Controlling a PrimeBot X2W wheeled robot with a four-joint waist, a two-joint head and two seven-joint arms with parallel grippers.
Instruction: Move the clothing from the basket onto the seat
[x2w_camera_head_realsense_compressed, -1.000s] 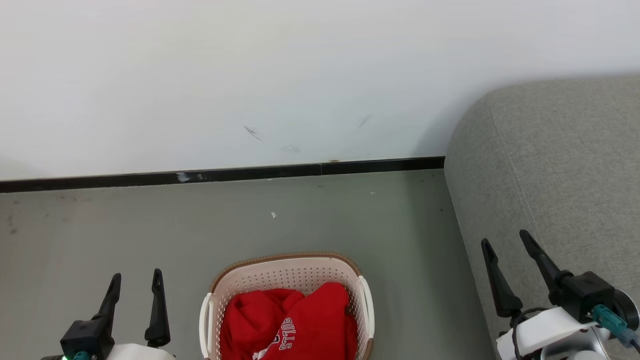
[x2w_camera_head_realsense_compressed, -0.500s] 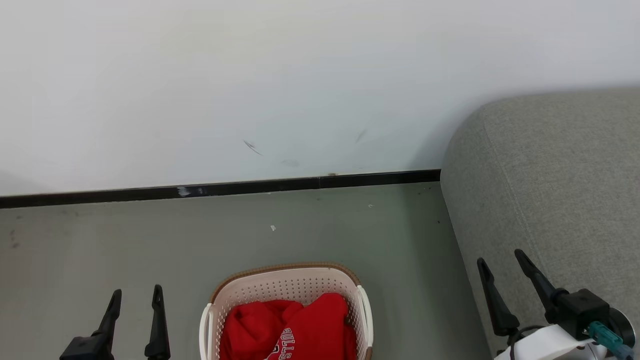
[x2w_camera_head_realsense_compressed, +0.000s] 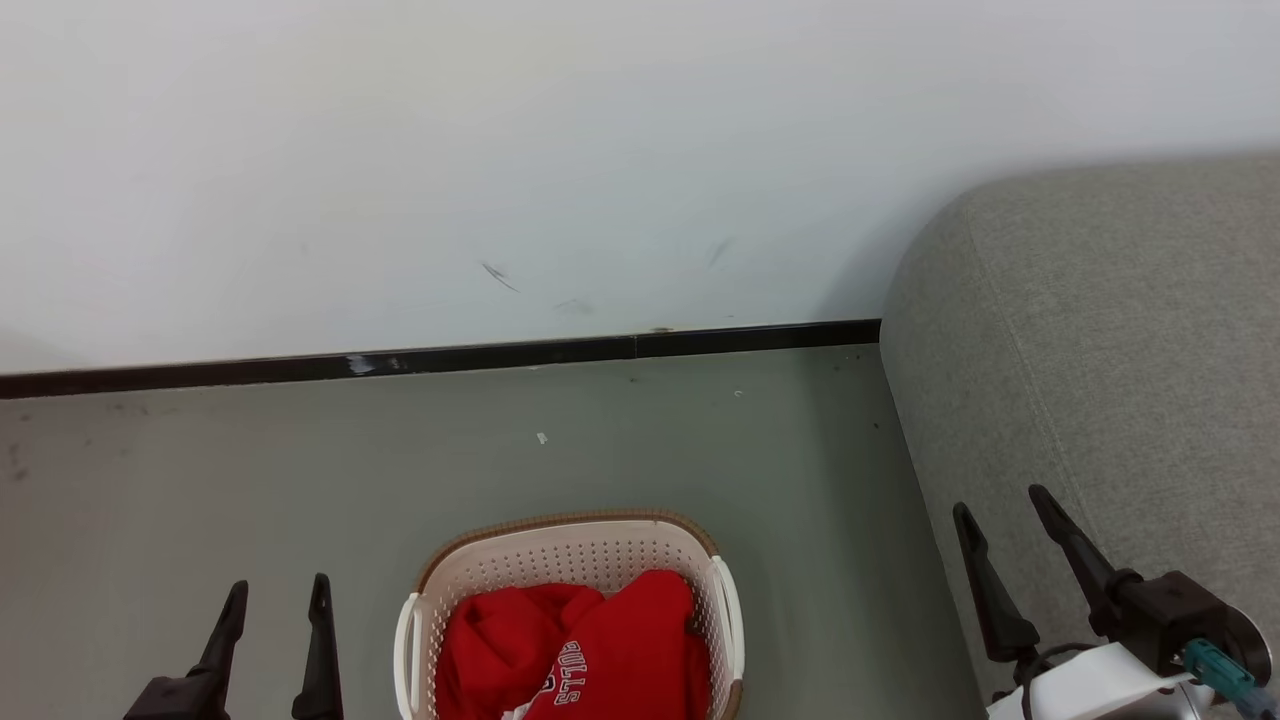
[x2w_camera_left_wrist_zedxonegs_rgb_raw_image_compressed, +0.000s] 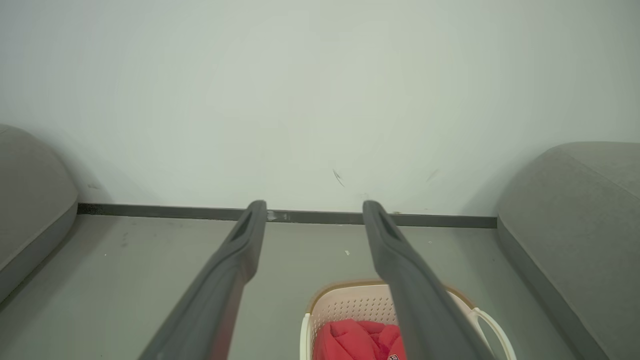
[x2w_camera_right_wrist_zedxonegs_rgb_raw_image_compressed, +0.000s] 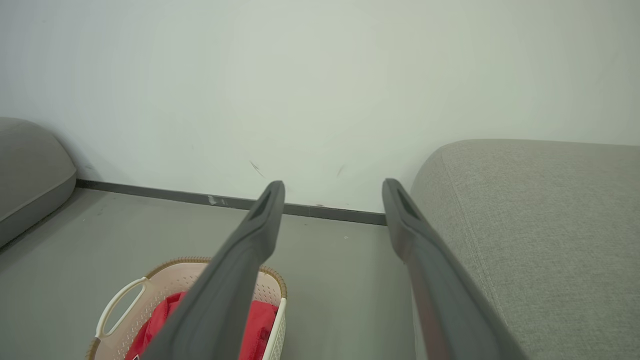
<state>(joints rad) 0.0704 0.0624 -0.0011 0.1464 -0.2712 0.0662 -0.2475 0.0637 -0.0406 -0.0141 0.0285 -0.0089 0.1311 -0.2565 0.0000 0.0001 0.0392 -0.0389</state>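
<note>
The red clothing (x2w_camera_head_realsense_compressed: 570, 650) with white "BULLS" lettering lies bunched inside the cream perforated basket (x2w_camera_head_realsense_compressed: 570, 545) on the floor, at the bottom middle of the head view. The grey seat (x2w_camera_head_realsense_compressed: 1100, 350) rises on the right. My left gripper (x2w_camera_head_realsense_compressed: 277, 590) is open, left of the basket and apart from it. My right gripper (x2w_camera_head_realsense_compressed: 1000, 500) is open too, hanging by the seat's front edge. The left wrist view shows the basket (x2w_camera_left_wrist_zedxonegs_rgb_raw_image_compressed: 350, 307) and clothing (x2w_camera_left_wrist_zedxonegs_rgb_raw_image_compressed: 360, 340) below the open left gripper (x2w_camera_left_wrist_zedxonegs_rgb_raw_image_compressed: 314, 207). Basket (x2w_camera_right_wrist_zedxonegs_rgb_raw_image_compressed: 165, 280), clothing (x2w_camera_right_wrist_zedxonegs_rgb_raw_image_compressed: 257, 325) and seat (x2w_camera_right_wrist_zedxonegs_rgb_raw_image_compressed: 540, 225) appear past my right gripper (x2w_camera_right_wrist_zedxonegs_rgb_raw_image_compressed: 332, 187).
A white wall (x2w_camera_head_realsense_compressed: 500, 150) with a black skirting strip (x2w_camera_head_realsense_compressed: 450, 352) closes off the grey floor (x2w_camera_head_realsense_compressed: 650, 440) behind the basket. Another grey cushioned piece (x2w_camera_left_wrist_zedxonegs_rgb_raw_image_compressed: 30, 200) stands at the left in both wrist views.
The whole head picture dipped and then rose again as the camera moved. Both grippers sit a little lower in the head view than a second ago; the clothing and basket are unmoved.
</note>
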